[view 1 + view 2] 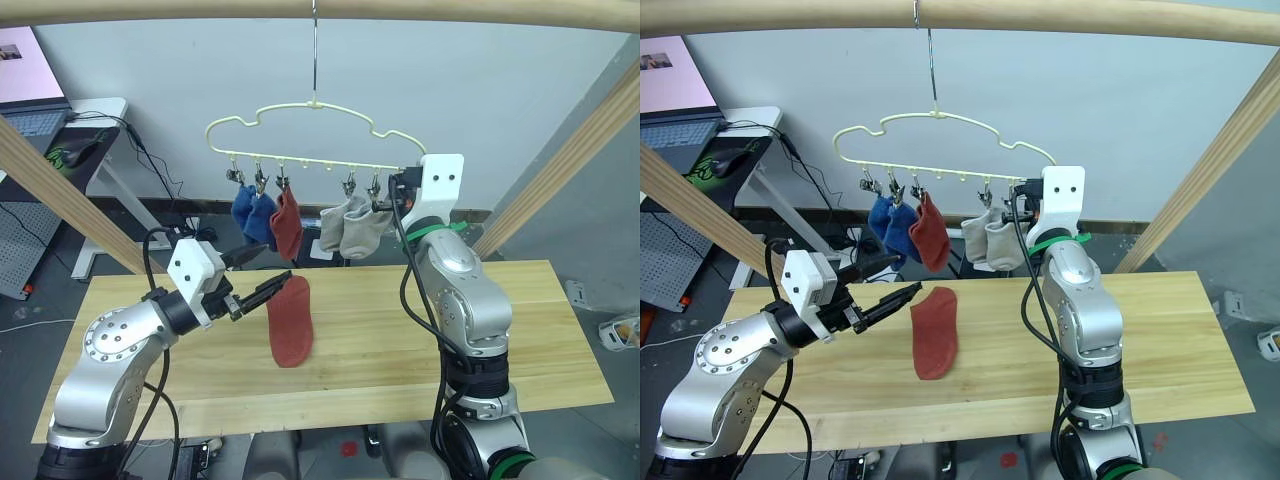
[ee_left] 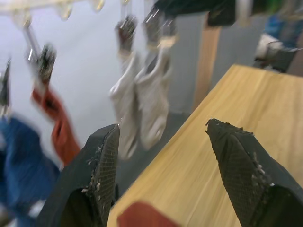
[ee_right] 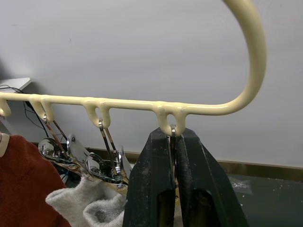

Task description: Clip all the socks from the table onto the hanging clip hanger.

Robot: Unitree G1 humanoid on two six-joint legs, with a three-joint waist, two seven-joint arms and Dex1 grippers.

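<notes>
So five soft socks hang on the pale-yellow wire clip hanger (image 1: 315, 135), one rust-red sock (image 1: 290, 322) left on the pale wooden plank table (image 1: 520, 340), left gripper (image 1: 262, 292) spread wide high above it, right gripper (image 3: 174, 142) pinching the end silver clip (image 3: 173, 135).

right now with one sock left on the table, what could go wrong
The left gripper is open high above the table, still away from the rust red sock; it may pinch only an edge and drop it. The right gripper is shut on the end clip of the clip hanger; pulling could swing the hung socks.
</notes>
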